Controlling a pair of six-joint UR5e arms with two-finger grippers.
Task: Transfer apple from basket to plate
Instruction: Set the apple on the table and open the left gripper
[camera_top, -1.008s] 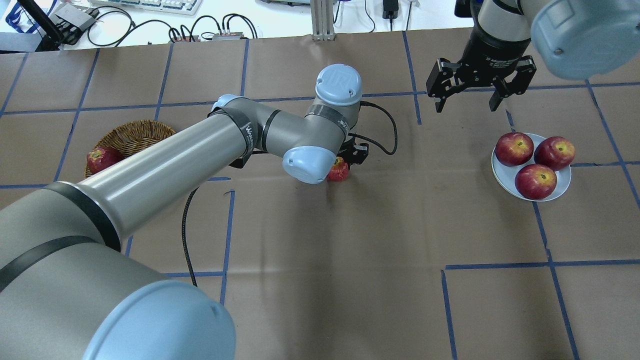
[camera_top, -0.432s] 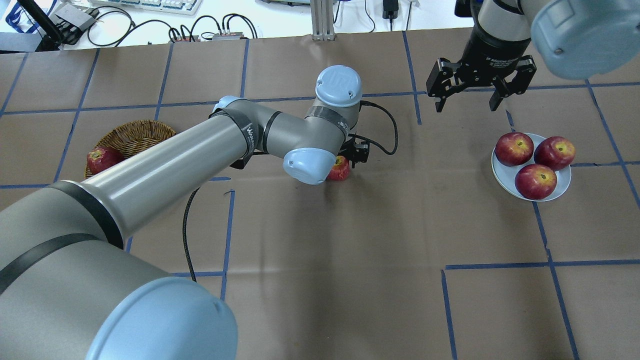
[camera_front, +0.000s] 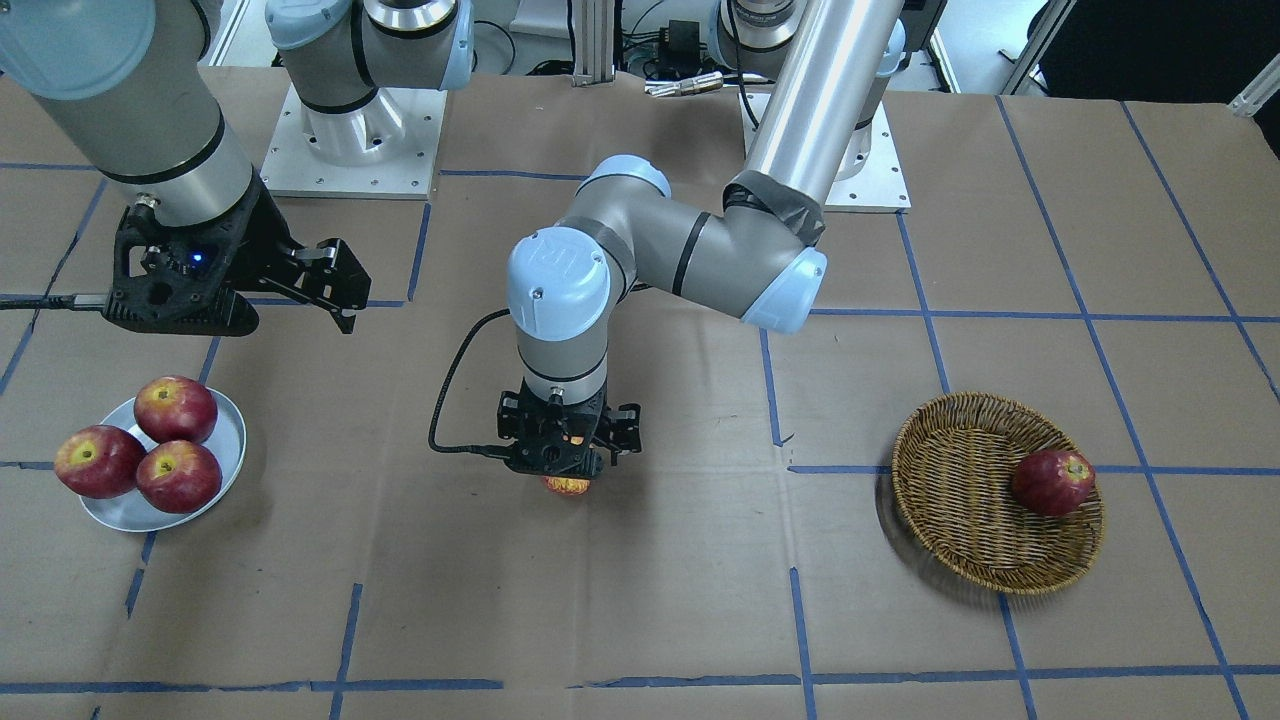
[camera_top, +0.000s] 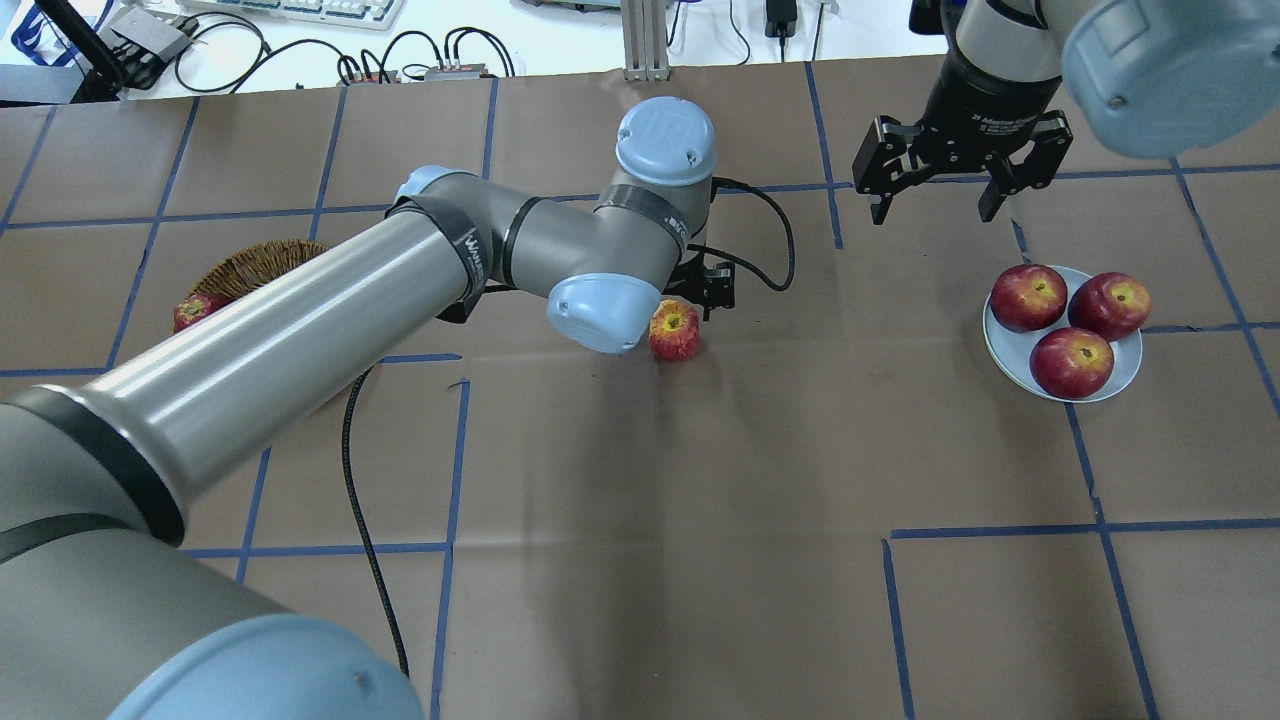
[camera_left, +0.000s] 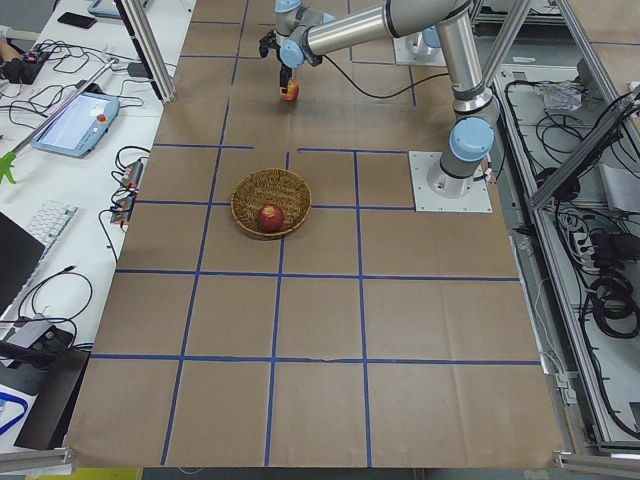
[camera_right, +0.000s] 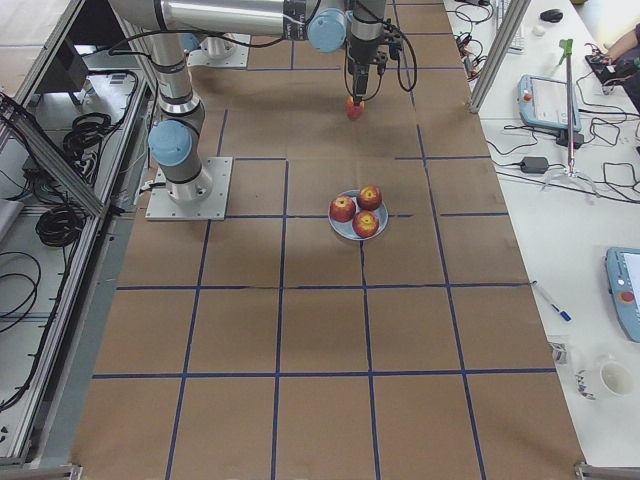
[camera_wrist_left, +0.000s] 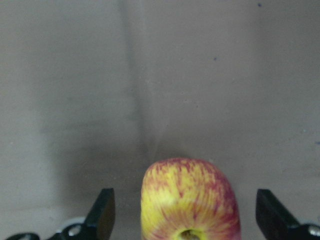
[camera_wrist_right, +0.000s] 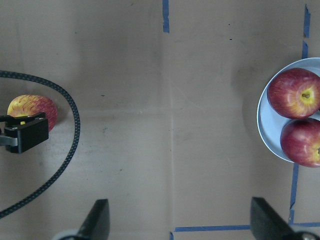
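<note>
I am looking at the apple (camera_top: 675, 331) sitting on the brown paper a little right of the middle of the overhead frame. Its skin is streaked yellow and red, with a dimpled stem end showing. It is lying well apart from both containers. The left gripper (camera_front: 567, 465) is hanging just over it. In the left wrist view its black fingers (camera_wrist_left: 102, 217) are standing wide on either side of the fruit, with paper showing in both gaps, so nothing is being gripped.

The right gripper (camera_top: 934, 213) is hovering at the upper right of the overhead frame, its jaws spread and empty.

The basket (camera_front: 960, 520), round and shallow in brown woven wicker, is holding one dark red apple (camera_front: 1052, 481) at its right rim. The plate (camera_front: 228, 445), smooth and pale grey-white, is carrying three glossy red apples (camera_top: 1071, 362).

Blue tape lines are crossing the creased paper. A pale blue joint cap (camera_top: 665, 140) is showing a raised "UR" mark. The white lettering on the right wrist is too small for me to read.
</note>
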